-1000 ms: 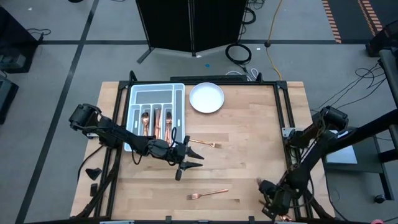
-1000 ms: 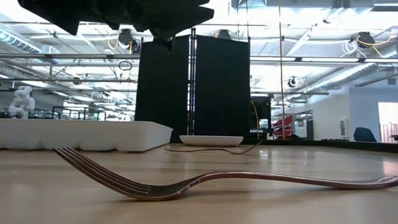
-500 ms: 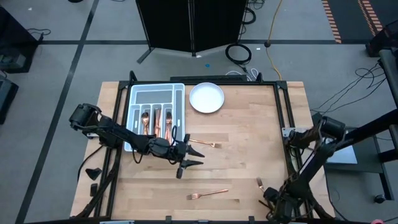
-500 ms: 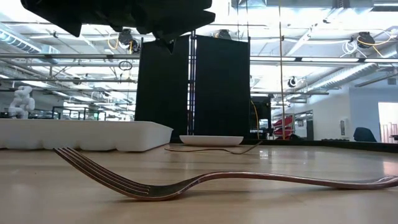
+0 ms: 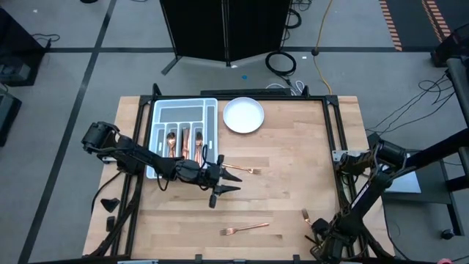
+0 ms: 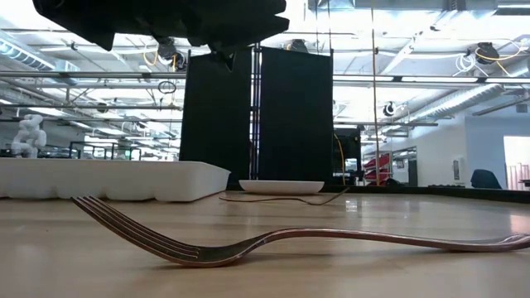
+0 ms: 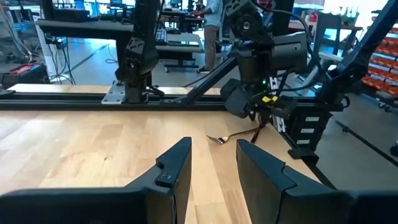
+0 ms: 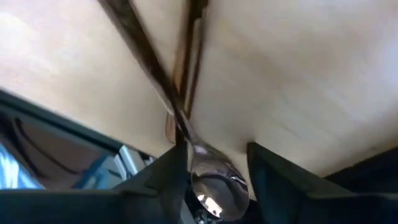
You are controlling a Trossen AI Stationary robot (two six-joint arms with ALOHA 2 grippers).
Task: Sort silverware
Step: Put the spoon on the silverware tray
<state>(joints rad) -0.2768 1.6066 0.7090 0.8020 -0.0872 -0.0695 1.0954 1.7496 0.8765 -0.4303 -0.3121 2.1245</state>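
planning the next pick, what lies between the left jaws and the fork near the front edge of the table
Only bare wood: in the high view nothing lies between the left gripper and the fork on the table.

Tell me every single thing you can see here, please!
table: one, light wood, under everything
tray: one, grey, back left of the table
silverware in the tray: a few pieces, copper, exact count unclear
plate: one, white, just right of the tray
loose forks: two, copper; one beside the left gripper, one near the front edge
corner fork: one, copper, front right, by the right gripper
spoon: one, shiny, right at the right gripper
black panel: one, on the floor behind the table
left gripper: dark, open, empty, over the table near the tray
right gripper: dark, front right corner
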